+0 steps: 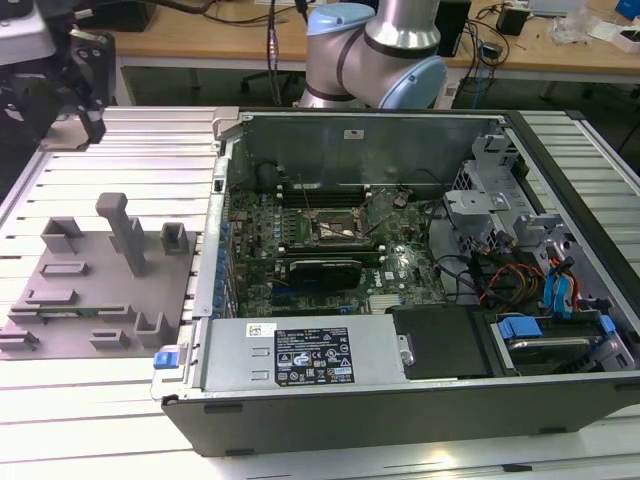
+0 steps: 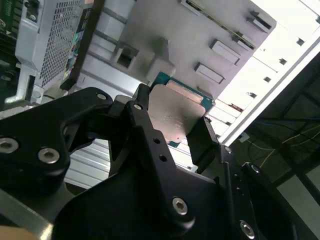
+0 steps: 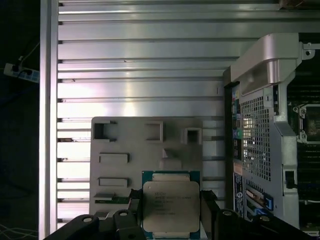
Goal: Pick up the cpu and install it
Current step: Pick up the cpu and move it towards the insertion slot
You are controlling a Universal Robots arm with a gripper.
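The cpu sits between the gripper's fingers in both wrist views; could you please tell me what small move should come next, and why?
Probably a sideways carry toward the open case. The gripper looks shut on the cpu, held above the grey fixture tray and clear of it, while the socket lies inside that case.

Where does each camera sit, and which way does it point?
Exterior view: off the arm, high, looking down into the open computer case; arm joint shows.
First wrist view: on the wrist, facing down at the grey tray; gripper shows.
Second wrist view: on the wrist, looking slantwise along the fingers.
Both wrist views share the cpu in the gripper.
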